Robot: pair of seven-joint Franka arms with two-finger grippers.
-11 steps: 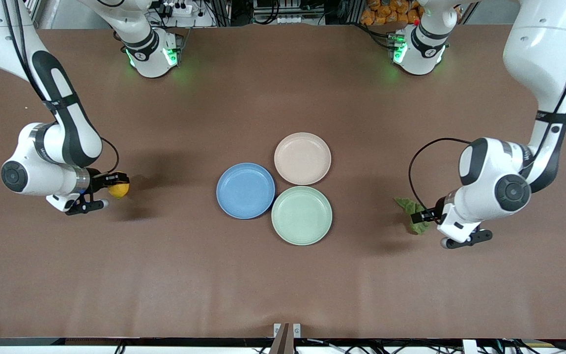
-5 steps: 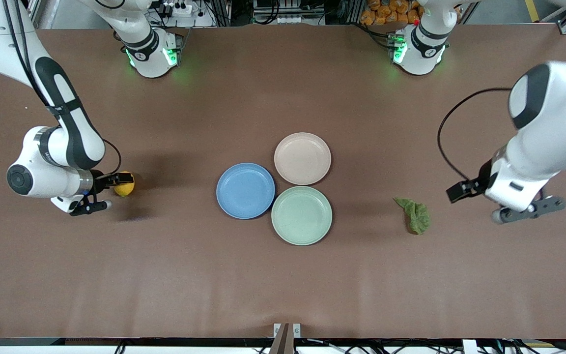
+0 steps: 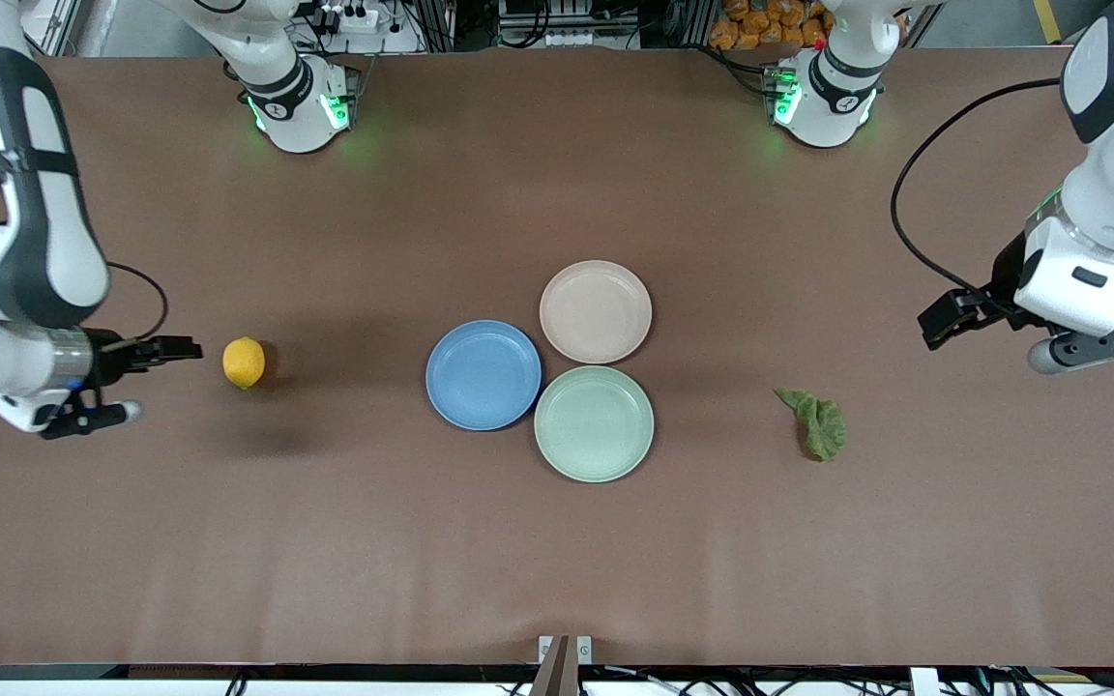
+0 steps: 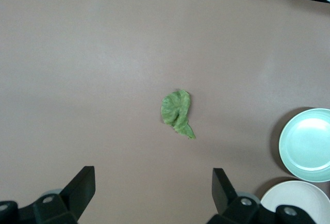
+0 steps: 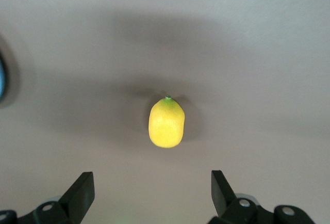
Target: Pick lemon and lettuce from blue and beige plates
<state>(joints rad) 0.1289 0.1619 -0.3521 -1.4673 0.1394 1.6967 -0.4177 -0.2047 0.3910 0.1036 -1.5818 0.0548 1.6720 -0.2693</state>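
lemon point(image 3: 244, 362): lies on bare table toward the right arm's end, well apart from the plates. lettuce point(image 3: 816, 422): flat on the table toward the left arm's end. blue plate point(image 3: 483, 375), beige plate point(image 3: 596, 311), mint-green plate point(image 3: 594, 423): clustered mid-table, each bare. right gripper point(image 3: 162, 351): raised near the lemon, fingers spread wide, holding nothing. left gripper point(image 3: 949, 319): raised over bare table near the lettuce, fingers spread wide, holding nothing.
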